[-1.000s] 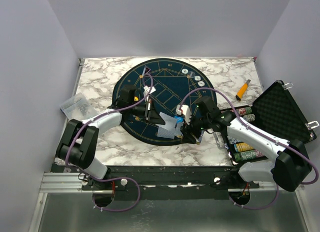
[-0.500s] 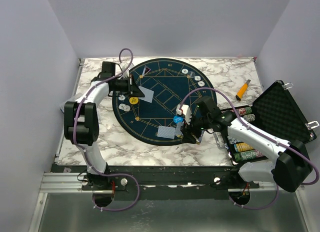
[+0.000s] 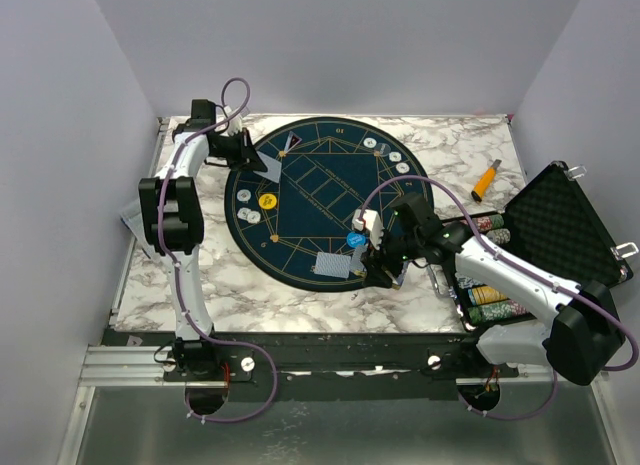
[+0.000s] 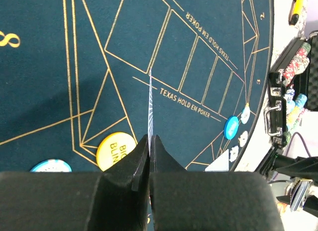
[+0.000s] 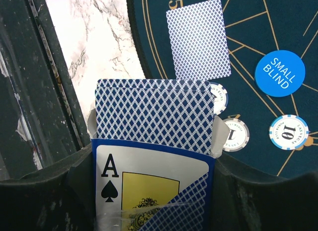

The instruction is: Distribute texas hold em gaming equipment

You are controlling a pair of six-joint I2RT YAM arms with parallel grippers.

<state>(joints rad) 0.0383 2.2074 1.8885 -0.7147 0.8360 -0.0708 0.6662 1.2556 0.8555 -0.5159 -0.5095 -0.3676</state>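
Lying on a marble table (image 3: 450, 143), a round teal mat (image 3: 320, 185) carried the gold lettering "TEXAS HOLD EM POKER". The left gripper (image 4: 150, 141) had its jaws pressed together on 1 playing card (image 4: 150, 104), seen edge-on, over the mat's far left edge. Near it lay 1 yellow disc (image 4: 115, 150) marked "BIG BLIN", the rest hidden, and 3 whitish chips (image 3: 253, 216). The right gripper (image 3: 386, 267) was clamped on a card box (image 5: 154, 186) printed with "A" and a spade. The deck (image 5: 156, 114) stuck out of its top, blue patterned backs showing. It hung at the mat's near right edge, near an open black case (image 3: 565, 225) holding chip stacks (image 3: 490, 293). Ahead of it on the mat lay 1 face-down card (image 5: 198, 39), 1 blue disc (image 5: 279, 76) reading "SMALL BLIND", and 3 chips, 1 marked "10". 4 more chips lined the far right rim. 1 orange-handled tool (image 3: 486, 180) lay on the marble beyond. Walls (image 3: 60, 135) stood close along the table's left, far and right edges.
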